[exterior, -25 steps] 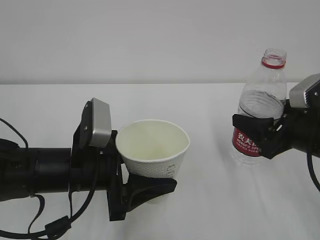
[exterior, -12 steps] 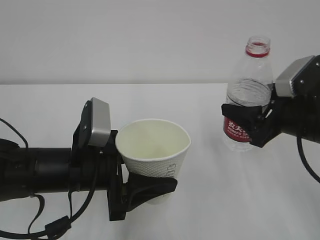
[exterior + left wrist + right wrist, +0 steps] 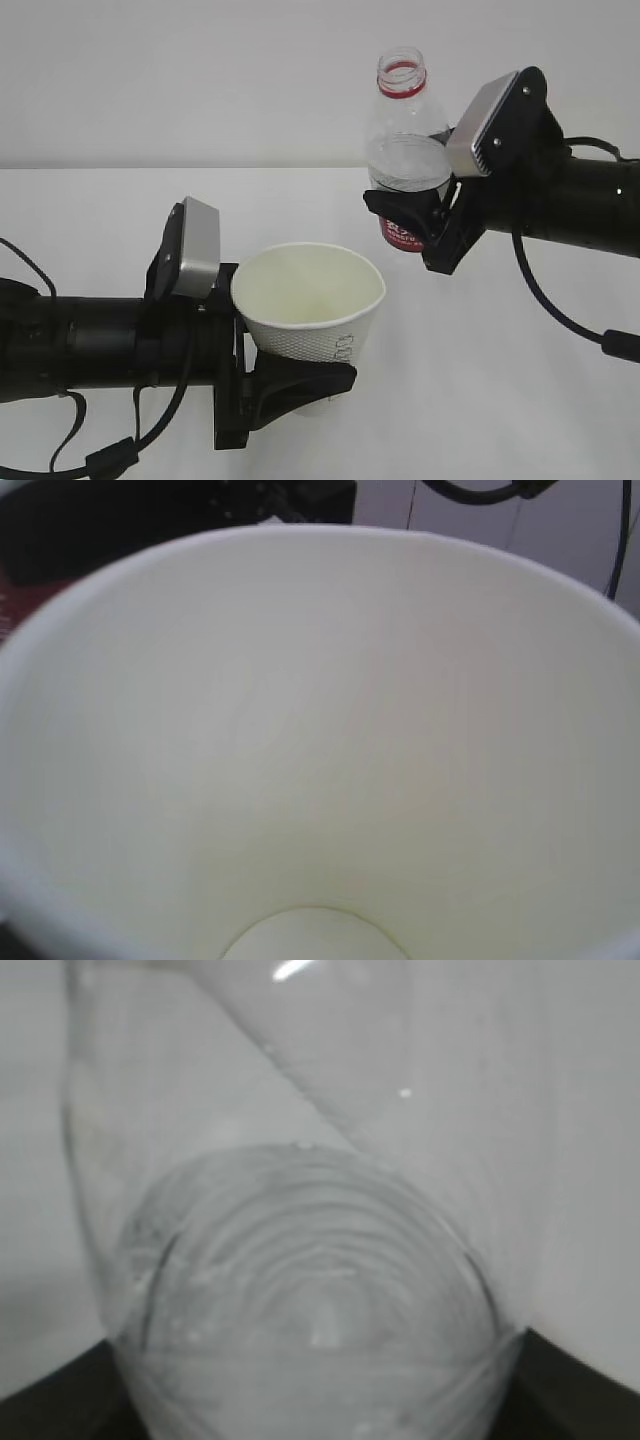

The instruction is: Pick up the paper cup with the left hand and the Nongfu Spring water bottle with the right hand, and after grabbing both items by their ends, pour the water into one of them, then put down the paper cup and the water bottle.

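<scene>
The water bottle's [image 3: 404, 150] red label carries white characters (too small and half-hidden to read).

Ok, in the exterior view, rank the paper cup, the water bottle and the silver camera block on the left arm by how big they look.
1. Paper cup, widest, though it sits nearer the camera.
2. Water bottle, taller than it is wide and partly hidden by the right gripper, so its rank against the cup is unsure.
3. Silver camera block, clearly smallest.
</scene>
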